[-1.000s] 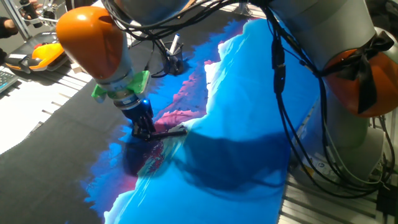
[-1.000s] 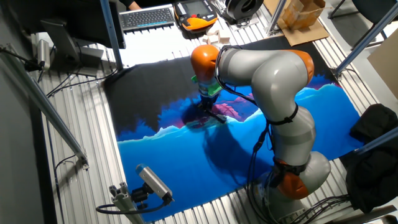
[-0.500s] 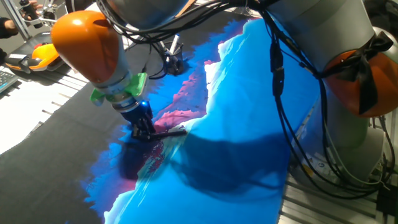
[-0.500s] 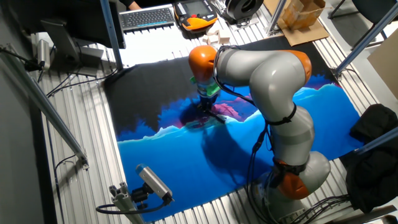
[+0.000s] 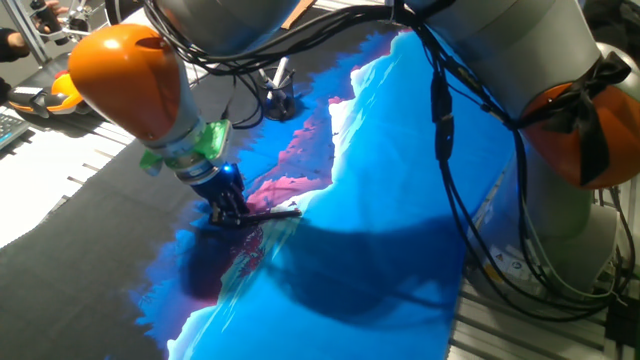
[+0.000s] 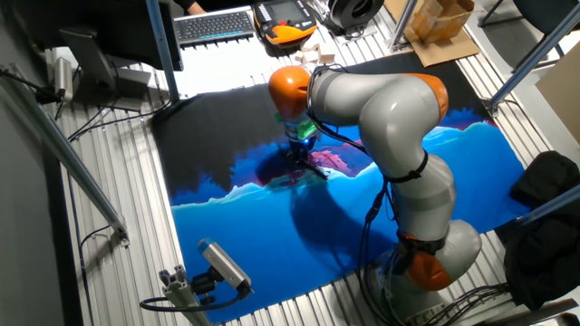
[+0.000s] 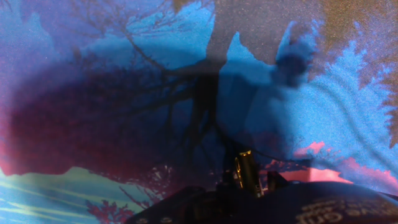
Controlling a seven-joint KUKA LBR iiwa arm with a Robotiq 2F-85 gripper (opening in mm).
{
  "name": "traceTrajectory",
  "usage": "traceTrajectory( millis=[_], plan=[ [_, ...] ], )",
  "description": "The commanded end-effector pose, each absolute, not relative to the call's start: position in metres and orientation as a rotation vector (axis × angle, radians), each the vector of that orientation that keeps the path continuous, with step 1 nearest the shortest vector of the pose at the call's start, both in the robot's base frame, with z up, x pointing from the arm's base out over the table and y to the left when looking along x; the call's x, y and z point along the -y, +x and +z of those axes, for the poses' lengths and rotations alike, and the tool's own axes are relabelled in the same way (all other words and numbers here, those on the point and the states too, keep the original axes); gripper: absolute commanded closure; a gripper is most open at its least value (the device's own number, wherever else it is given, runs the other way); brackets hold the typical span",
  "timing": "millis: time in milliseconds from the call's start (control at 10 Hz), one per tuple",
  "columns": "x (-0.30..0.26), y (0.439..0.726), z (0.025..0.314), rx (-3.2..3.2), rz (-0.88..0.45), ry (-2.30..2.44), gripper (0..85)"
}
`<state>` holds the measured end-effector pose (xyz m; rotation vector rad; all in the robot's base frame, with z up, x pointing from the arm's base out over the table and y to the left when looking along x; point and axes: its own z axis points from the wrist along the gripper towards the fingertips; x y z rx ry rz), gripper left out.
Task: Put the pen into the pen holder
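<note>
Robotics lab: aluminium frame (image 6: 77, 172), keyboard (image 6: 216, 23), cables (image 6: 109, 118).

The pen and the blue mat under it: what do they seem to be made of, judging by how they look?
The pen looks like dark plastic or lacquered metal; its slim smooth shaft and the brassy shiny band seen in the hand view suggest this, though I cannot be sure. The mat seems to be printed fabric or soft rubber: matte, no glare, lying flat with a picture on it.
</note>
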<state>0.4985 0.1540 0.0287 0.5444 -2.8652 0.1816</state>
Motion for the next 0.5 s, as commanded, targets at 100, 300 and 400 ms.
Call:
traceTrajectory(
  millis=[100,300,400],
  plan=[
    [-0.1538,0.4987,0.0282,2.861,0.193,0.543,51.0],
    [-0.1536,0.4989,0.0264,2.859,0.200,0.541,51.0],
    [-0.1535,0.4988,0.0264,2.857,0.204,0.539,51.0]
  ],
)
